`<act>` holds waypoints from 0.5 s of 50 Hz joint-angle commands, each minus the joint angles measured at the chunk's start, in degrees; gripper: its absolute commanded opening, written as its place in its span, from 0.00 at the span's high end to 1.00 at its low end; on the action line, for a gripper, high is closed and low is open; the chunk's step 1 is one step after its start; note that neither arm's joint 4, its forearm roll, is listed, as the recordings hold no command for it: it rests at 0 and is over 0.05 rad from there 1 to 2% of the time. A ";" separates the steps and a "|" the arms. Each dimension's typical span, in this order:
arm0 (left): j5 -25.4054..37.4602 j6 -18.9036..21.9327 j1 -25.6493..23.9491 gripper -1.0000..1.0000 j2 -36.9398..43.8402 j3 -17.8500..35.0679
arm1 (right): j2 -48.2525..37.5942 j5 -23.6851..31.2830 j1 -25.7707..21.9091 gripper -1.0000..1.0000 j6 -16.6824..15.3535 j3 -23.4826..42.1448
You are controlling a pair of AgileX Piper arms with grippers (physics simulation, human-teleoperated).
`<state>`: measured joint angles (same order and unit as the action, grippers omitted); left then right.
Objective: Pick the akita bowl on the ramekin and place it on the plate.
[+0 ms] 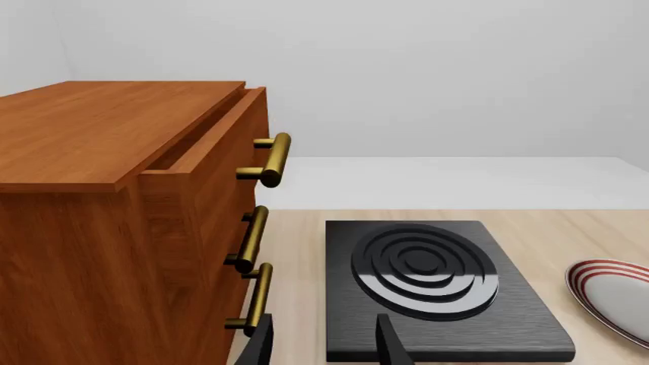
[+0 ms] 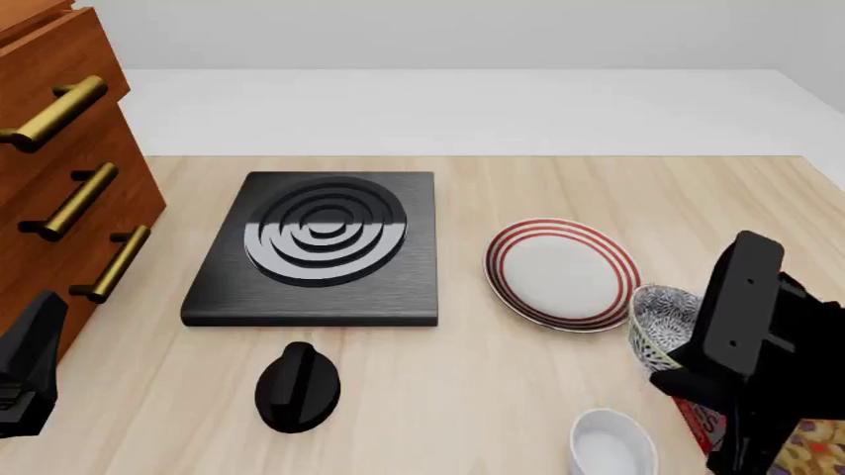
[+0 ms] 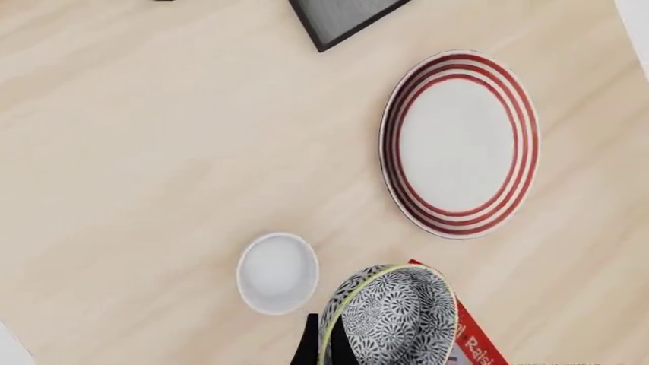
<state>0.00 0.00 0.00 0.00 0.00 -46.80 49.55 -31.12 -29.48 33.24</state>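
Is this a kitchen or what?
Probably a pretend kitchen, drawn by a computer. There's a black stove burner with its knob, a wooden drawer cabinet, and dishes: a plate, a speckled bowl and a white ramekin.

Both arms are matte black, with no visible cables, screws or markings. The right arm (image 2: 746, 327) shows as smooth, rounded segments with curved housings, its faces shaded from charcoal to near black. The left arm (image 2: 27, 371) appears only as a dark wedge with a pointed top (most of it is cut off by the picture's edge). The left hand (image 1: 324, 346) has two slim black fingers (image 1: 390, 342), flat and tapering. The right hand (image 3: 322, 346) shows thin black fingers, little else visible.
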 commanded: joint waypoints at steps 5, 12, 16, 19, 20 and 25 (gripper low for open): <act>0.00 0.00 0.00 0.00 0.00 0.00 | -3.29 -0.65 3.93 1.00 -4.29 4.92; 0.00 0.00 0.00 0.00 0.00 0.00 | -6.95 -3.19 5.13 1.00 -5.14 5.99; 0.00 0.00 0.00 0.00 0.00 0.00 | -8.54 -4.08 6.18 1.00 -5.77 6.96; 0.00 0.00 0.00 0.00 0.00 0.00 | -9.69 -5.19 7.31 1.00 -7.00 7.41; 0.00 0.00 0.00 0.00 0.00 0.00 | -10.49 -5.76 7.48 1.00 -7.00 7.75; 0.00 0.00 0.00 0.00 0.00 0.00 | -13.60 -8.45 8.72 1.00 -8.73 9.38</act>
<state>0.00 0.00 0.00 0.00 0.00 -55.72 44.69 -24.66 -36.10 39.78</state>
